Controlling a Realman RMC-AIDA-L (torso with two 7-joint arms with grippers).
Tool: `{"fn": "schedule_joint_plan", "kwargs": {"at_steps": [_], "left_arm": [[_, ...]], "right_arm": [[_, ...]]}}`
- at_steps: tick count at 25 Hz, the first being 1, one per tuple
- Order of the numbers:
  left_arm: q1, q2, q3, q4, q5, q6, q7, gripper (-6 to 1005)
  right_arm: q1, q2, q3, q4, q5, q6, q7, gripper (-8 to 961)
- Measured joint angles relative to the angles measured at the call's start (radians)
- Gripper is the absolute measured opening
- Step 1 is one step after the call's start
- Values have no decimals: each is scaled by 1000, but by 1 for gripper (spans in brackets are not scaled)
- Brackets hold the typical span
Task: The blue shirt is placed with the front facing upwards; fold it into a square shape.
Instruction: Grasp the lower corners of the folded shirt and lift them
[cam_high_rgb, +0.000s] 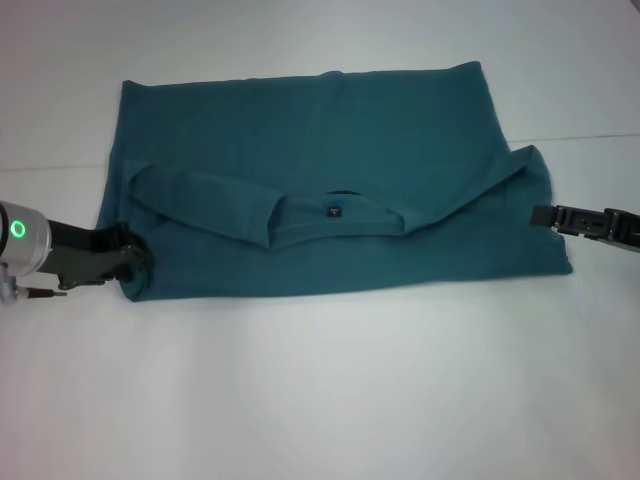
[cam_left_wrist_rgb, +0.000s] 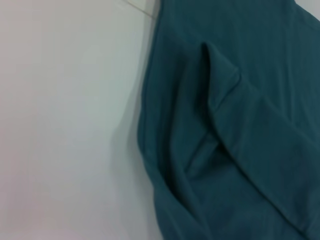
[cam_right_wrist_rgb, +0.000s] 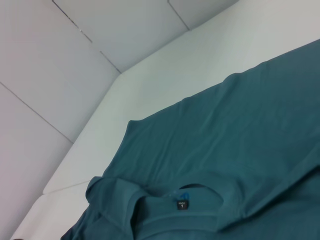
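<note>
One blue shirt (cam_high_rgb: 330, 215) folded, collar label showing

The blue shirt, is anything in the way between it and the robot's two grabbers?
Nothing visible. The left gripper is right at the blue shirt by its near-left corner, and the right gripper hovers above its right edge.

our head view looks down on the whole shirt (cam_high_rgb: 330, 200); both wrist views sit close, sharing its folded sleeves.
</note>
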Motion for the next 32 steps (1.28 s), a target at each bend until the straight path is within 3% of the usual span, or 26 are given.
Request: {"fn": "schedule_joint_plan", "kwargs": {"at_steps": [6, 9, 18, 24, 32], "left_arm": [[1, 1, 1, 0, 23, -2, -9, 312], [0, 1, 1, 1, 24, -3, -9, 80], [25, -1, -23, 47, 5, 33, 4, 32], [83, 15, -181, 68, -156, 140, 146, 17], [140, 19, -289, 78, -243, 212, 229, 16]], "right_arm": [[-1, 0, 4, 1, -1, -4, -4, 795], [-1, 0, 4, 1, -1, -6, -6, 795], [-1, 0, 4, 2, 2, -9, -6, 794], [-2, 0, 4, 2, 2, -10, -6, 794], [-1, 0, 4, 2, 1, -10, -6, 795]]}}
